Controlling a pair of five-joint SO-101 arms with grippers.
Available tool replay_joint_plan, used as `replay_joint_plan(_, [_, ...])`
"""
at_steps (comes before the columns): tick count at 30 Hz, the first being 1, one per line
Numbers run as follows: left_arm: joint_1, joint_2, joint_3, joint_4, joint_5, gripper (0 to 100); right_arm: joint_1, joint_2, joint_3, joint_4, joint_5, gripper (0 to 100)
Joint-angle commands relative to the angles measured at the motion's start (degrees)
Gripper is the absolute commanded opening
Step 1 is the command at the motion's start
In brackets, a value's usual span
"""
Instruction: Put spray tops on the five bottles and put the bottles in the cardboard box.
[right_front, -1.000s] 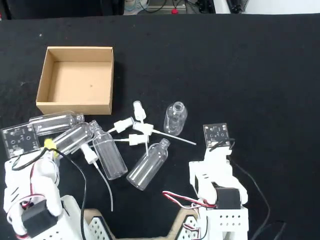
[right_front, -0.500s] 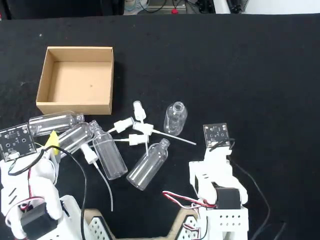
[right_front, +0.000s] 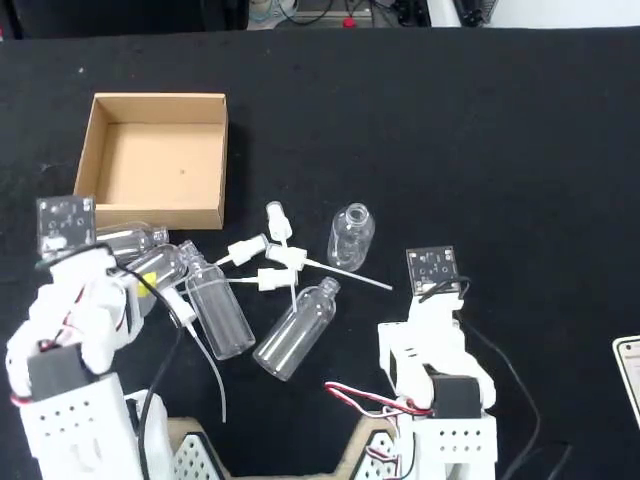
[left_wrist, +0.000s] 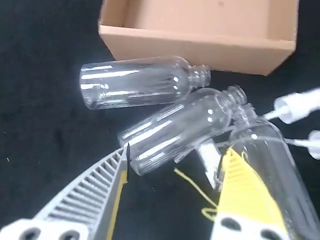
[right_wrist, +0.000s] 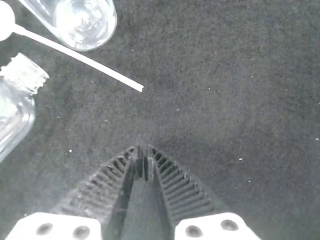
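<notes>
Showing black on the desk (right_front: 480, 130), brown on the box (right_front: 150, 215), clear in the bottles (right_front: 296, 338), white on the spray tops (right_front: 275, 280), yellow on one finger (left_wrist: 240, 190) of the left gripper (left_wrist: 175, 155).

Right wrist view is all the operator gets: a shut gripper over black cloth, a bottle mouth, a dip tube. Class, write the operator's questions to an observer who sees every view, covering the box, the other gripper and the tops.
Operator: Where is the cardboard box?
Observer: The cardboard box sits on the left arm's side, beyond the bottles, with no bottle in it.
Operator: What is the left gripper doing?
Observer: The left gripper is open, low over a lying bottle near the box.
Operator: Is any bottle capped?
Observer: No. All five are uncapped, and the spray tops lie loose among them.
</notes>
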Motion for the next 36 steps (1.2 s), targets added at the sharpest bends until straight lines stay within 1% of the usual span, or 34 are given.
replay_joint_plan(1, [3.2, 4.6, -9.6, 5.2, 0.4, 29, 1.1, -5.5, -0.1, 0.5, -0.1, 1.3])
replay_joint_plan(6, [4.0, 6.9, -13.1, 10.1, 0.4, 29, 1.1, -5.5, -0.1, 0.5, -0.1, 1.3])
replay_joint_plan(16, [4.2, 7.5, -13.1, 11.7, 0.0, 29, 1.1, -5.5, -0.1, 0.5, -0.1, 1.3])
replay_joint_plan(20, [6.5, 7.5, -12.4, 11.6, 0.4, 29, 1.1, -5.5, -0.1, 0.5, -0.1, 1.3])
replay_joint_plan(23, [10.4, 7.5, -10.7, 11.3, 0.6, 29, 1.1, -5.5, -0.1, 0.5, -0.1, 1.3])
replay_joint_plan(30, [19.2, 7.5, -9.2, 10.6, 11.0, 29, 0.9, -5.5, -0.1, 0.5, -0.4, 1.3])
replay_joint_plan(33, [21.9, 7.5, -8.2, 8.0, 15.5, 29, 0.9, -5.5, -0.1, 0.5, -0.4, 1.3])
replay_joint_plan(36, [23.2, 7.5, -3.5, 3.2, 16.2, 31, 0.9, -5.5, -0.1, 0.5, -0.4, 1.3])
